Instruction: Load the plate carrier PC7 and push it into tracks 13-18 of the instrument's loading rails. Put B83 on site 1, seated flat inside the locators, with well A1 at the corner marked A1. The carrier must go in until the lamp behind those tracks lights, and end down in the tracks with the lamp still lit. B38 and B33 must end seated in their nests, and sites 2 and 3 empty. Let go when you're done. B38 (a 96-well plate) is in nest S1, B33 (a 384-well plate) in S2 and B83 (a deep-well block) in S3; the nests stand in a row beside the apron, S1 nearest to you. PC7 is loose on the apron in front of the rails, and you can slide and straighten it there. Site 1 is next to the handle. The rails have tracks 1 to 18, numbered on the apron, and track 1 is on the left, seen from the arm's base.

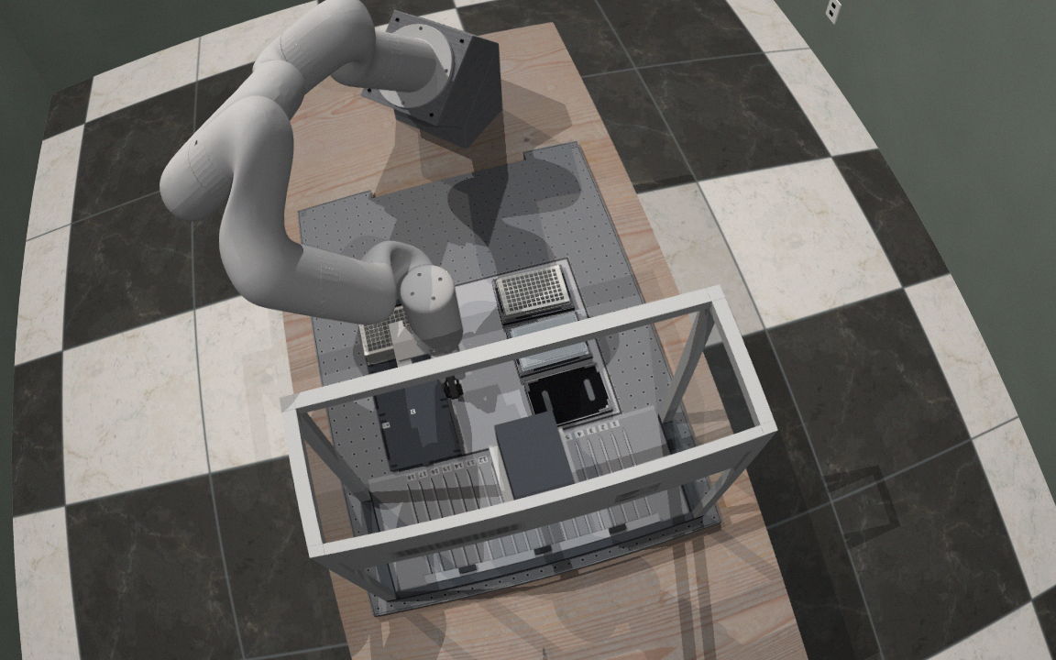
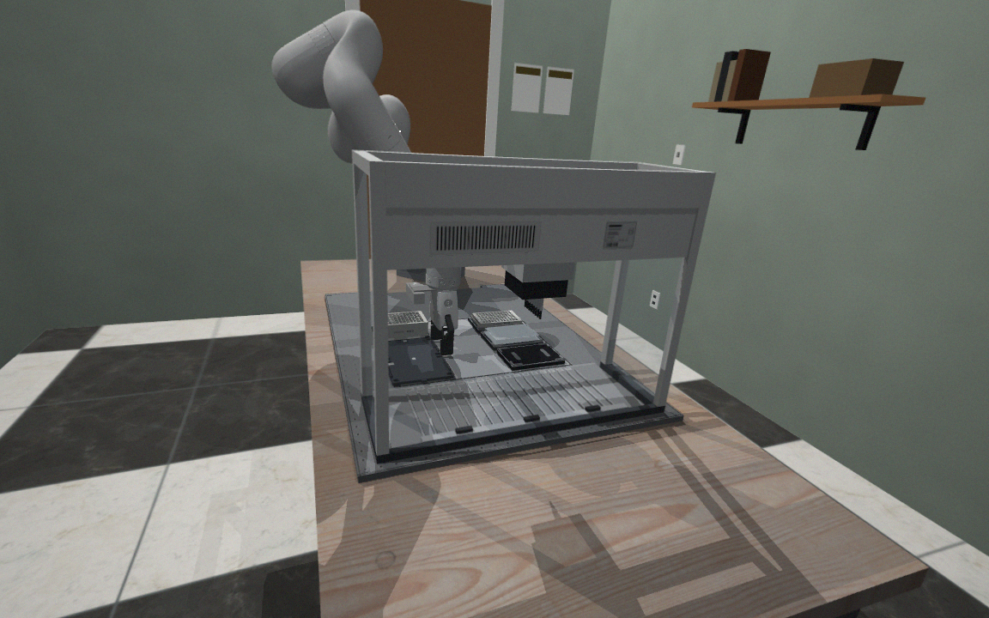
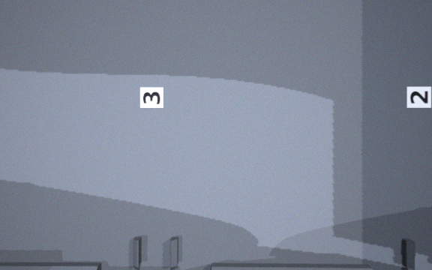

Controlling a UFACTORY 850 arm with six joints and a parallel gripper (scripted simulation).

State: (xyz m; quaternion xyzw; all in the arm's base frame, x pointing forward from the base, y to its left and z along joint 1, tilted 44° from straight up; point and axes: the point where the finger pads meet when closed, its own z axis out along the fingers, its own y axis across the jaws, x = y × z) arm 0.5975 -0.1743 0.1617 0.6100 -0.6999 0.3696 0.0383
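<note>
Fingers closed together and holding nothing, my gripper (image 1: 453, 387) hangs beside carrier PC7 (image 1: 417, 426), which lies loose on the apron toward the worktop's left edge. B83 (image 1: 377, 336) appears to sit on site 1 already. Next I judge: slide PC7 across toward tracks 13-18.

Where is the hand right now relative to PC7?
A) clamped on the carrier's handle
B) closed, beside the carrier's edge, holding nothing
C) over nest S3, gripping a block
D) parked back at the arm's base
B: the hand stands closed and holds nothing, beside the edge of the dark carrier, which lies on the apron short of the rails.
</note>
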